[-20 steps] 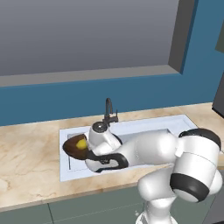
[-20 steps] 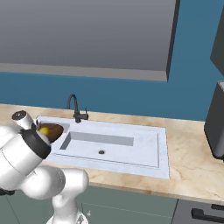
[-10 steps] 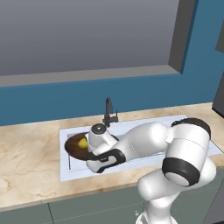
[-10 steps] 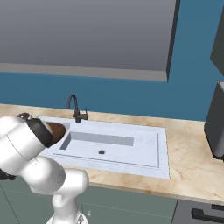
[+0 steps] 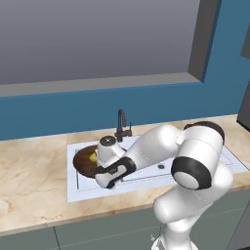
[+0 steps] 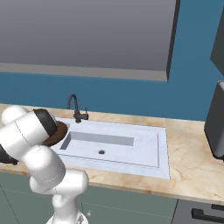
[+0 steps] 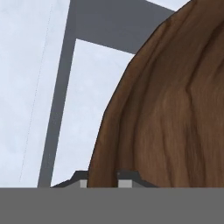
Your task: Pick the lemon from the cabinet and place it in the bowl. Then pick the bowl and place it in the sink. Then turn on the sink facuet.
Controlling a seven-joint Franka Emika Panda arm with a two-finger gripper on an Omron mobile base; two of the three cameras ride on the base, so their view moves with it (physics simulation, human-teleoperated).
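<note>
The dark brown wooden bowl (image 5: pixel 84 163) hangs over the left end of the pale sink (image 5: pixel 146 181), with the yellow lemon (image 5: pixel 93 157) inside it. My gripper (image 5: pixel 103 172) is shut on the bowl's near rim. In the hand view the grained bowl (image 7: pixel 175 113) covers the right side. Its rim runs down between my two fingertips (image 7: pixel 127 176), where the gripper (image 7: pixel 103 178) holds it, above the sink's stepped tray (image 7: pixel 61 92). The black faucet (image 5: pixel 121 123) stands just behind the bowl. From the right base view, a slice of the bowl (image 6: pixel 58 131) shows behind my arm, beside the faucet (image 6: pixel 74 107) and sink (image 6: pixel 114 146).
Marble counter (image 5: pixel 29 171) runs on both sides of the sink. A grey wall cabinet (image 5: pixel 97 39) hangs overhead against the blue wall. A dark coffee machine (image 6: pixel 216 127) stands at the counter's far right. My own elbow crosses in front of the basin.
My arm's elbow has swung left and higher over the sink front. The bowl with the lemon has stayed at the sink's left end, still held.
</note>
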